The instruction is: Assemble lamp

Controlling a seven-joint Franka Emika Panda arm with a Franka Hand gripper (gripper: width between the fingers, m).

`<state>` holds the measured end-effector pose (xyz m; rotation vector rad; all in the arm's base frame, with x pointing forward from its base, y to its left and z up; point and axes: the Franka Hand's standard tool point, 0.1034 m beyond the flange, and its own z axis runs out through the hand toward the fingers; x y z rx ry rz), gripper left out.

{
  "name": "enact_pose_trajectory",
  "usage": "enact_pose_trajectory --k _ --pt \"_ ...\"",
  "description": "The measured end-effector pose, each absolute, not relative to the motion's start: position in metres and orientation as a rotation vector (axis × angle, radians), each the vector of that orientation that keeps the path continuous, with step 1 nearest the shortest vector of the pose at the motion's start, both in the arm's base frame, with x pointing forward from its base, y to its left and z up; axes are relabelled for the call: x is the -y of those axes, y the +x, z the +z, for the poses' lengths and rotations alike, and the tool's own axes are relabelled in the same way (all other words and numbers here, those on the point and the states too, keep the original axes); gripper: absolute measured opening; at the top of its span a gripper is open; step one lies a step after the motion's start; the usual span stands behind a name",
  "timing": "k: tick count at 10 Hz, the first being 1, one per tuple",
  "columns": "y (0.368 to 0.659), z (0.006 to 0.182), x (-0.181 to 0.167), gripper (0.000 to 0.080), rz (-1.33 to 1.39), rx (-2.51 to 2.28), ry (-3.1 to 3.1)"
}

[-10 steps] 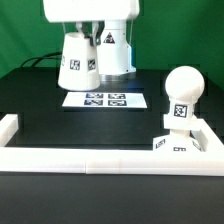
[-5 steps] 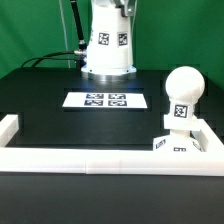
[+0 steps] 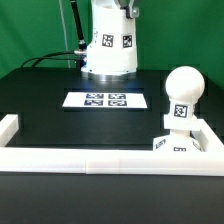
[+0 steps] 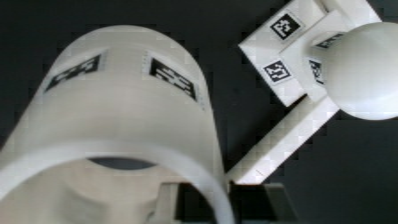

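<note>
The white cone shade (image 3: 107, 45) hangs in the air at the back middle of the exterior view, tags facing the camera. In the wrist view my gripper (image 4: 217, 200) is shut on the shade's (image 4: 116, 110) thin rim wall, one finger inside and one outside. In the exterior view the gripper's fingertips show at the shade's top right rim. The round-topped bulb (image 3: 180, 95) stands upright on the flat square base (image 3: 175, 143) at the front of the exterior view's right. Bulb (image 4: 365, 70) and base (image 4: 285, 45) also show in the wrist view, apart from the shade.
The marker board (image 3: 106, 99) lies flat on the black table below the shade. A low white rail (image 3: 90, 160) runs along the front, with a short upright end (image 3: 8, 128) at the exterior view's left and a corner beside the base.
The shade has moved upright toward the exterior view's right and risen. In the last half second it barely moved. Bulb and base have not moved.
</note>
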<state>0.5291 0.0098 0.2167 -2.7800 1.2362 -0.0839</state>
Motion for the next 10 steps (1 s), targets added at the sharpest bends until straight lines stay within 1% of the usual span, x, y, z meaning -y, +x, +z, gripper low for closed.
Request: enact_pose_trajectory --k 1,2,3,4,7,9,10 --pt "0.529 0.218 -0.013 0.0044 -0.082 -1.266 -2.765" --pt "0.533 0.227 -0.032 0.0044 -0.085 -1.298 -2.738" --pt "0.543 0.24 -0.052 0.0044 -0.1 -1.297 -2.724" --pt "0.554 0.245 -0.064 0.0044 -0.118 -1.3 -2.714" --pt "0.584 0.252 -0.103 0.0044 -0.165 -1.281 -2.704" --pt "0.608 0.257 -0.118 0.0044 -0.195 -1.241 -2.711" --pt "0.616 0.253 -0.121 0.0044 -0.21 -1.207 -2.728"
